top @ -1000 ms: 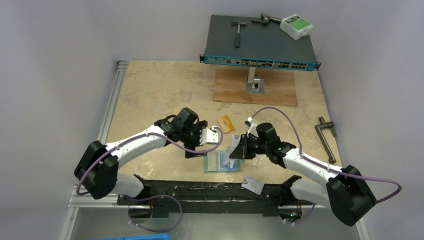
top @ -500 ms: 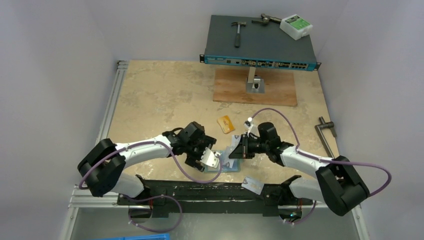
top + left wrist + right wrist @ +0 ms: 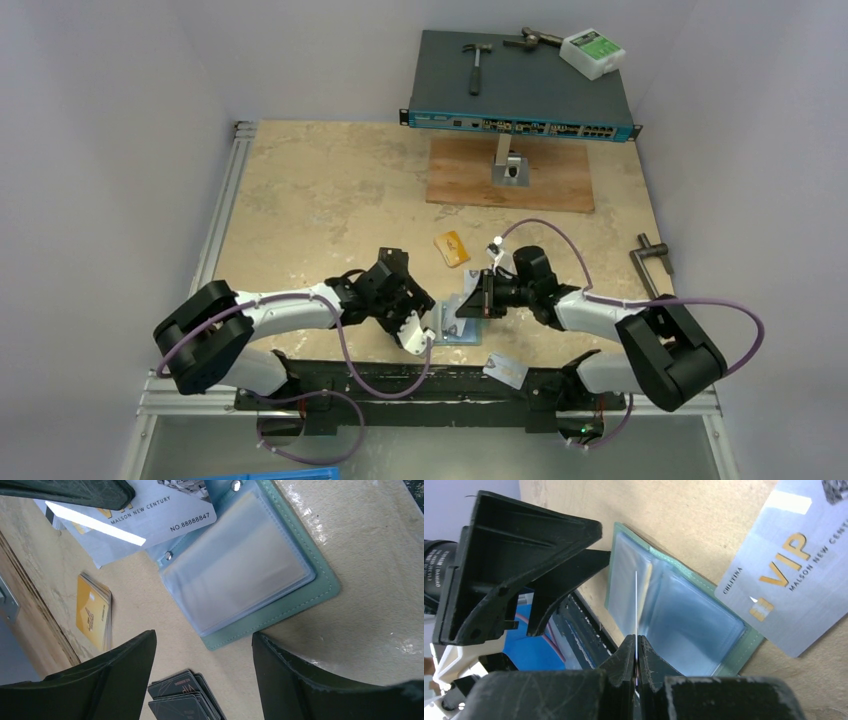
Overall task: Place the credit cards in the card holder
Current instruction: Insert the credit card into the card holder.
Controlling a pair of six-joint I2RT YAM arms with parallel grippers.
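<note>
Right tool [image 3: 636,644] clamped a credit card [image 3: 636,602] edge-on above the open card holder [image 3: 325,580]; left tool [image 3: 202,647] stood apart-jawed nearby. A skewed push risked missing the sleeve [image 3: 240,565].

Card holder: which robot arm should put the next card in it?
Right. The right gripper is shut on a silver card, held edge-on at the open card holder's clear sleeves. The left gripper is open and holds nothing.
</note>
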